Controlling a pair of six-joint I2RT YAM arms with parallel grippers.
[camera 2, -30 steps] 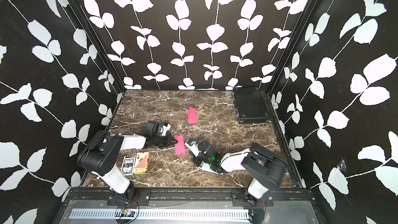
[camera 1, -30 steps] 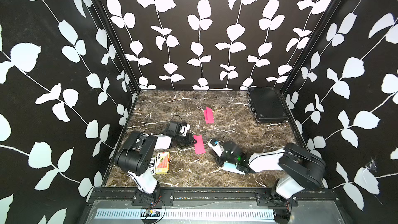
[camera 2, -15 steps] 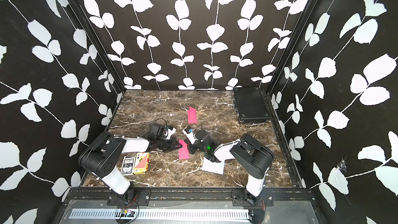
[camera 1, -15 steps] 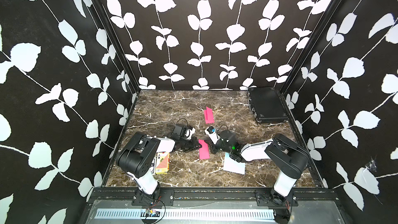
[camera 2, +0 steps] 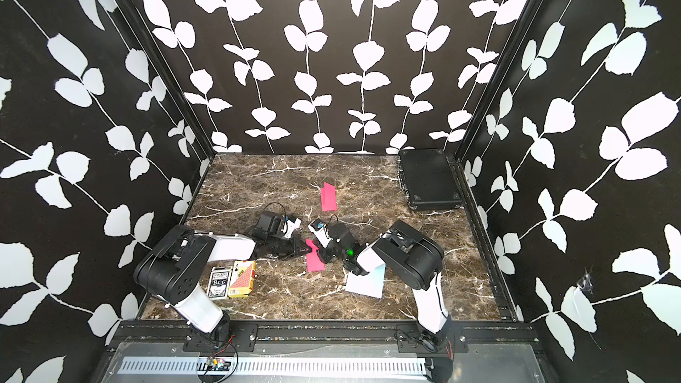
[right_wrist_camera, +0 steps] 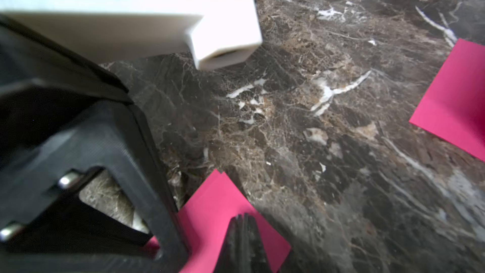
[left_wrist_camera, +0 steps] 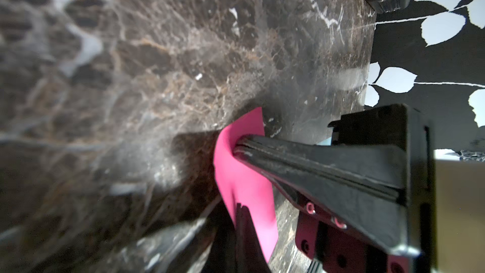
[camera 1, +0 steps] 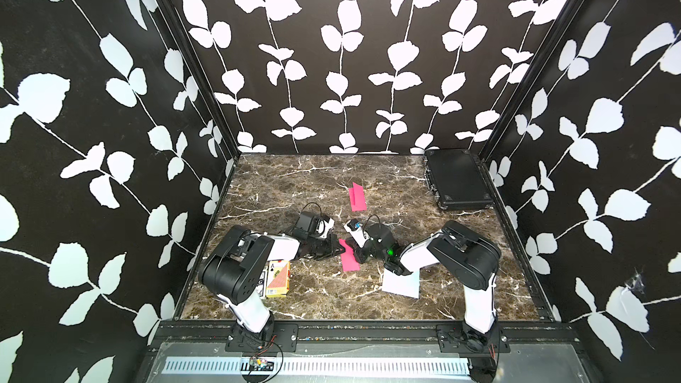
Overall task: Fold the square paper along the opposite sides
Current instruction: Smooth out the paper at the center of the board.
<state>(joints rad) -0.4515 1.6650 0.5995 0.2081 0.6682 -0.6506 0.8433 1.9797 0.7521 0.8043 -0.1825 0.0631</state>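
A pink paper (camera 1: 349, 262) (camera 2: 315, 262), folded into a narrow strip, lies on the marble table between my two grippers. My left gripper (camera 1: 341, 250) (camera 2: 307, 250) comes at it from the left, shut, and its tips rest on the paper's edge. The left wrist view shows those tips (left_wrist_camera: 242, 207) against the pink paper (left_wrist_camera: 244, 179), which curls up around the right gripper (left_wrist_camera: 238, 146). My right gripper (camera 1: 355, 254) (right_wrist_camera: 242, 216) is shut too, lying on top of the paper (right_wrist_camera: 217, 206). I see no paper between either pair of jaws.
A second folded pink paper (camera 1: 357, 197) (right_wrist_camera: 454, 95) lies farther back. A white sheet (camera 1: 401, 283) sits under the right forearm. Two card boxes (camera 2: 241, 278) lie near the left arm's base, and a black case (camera 1: 457, 178) stands at the back right corner.
My right arm reached forward off the white sheet and brought its shut gripper onto the pink paper. The left gripper edged right, and the paper shifted slightly right and nearer.
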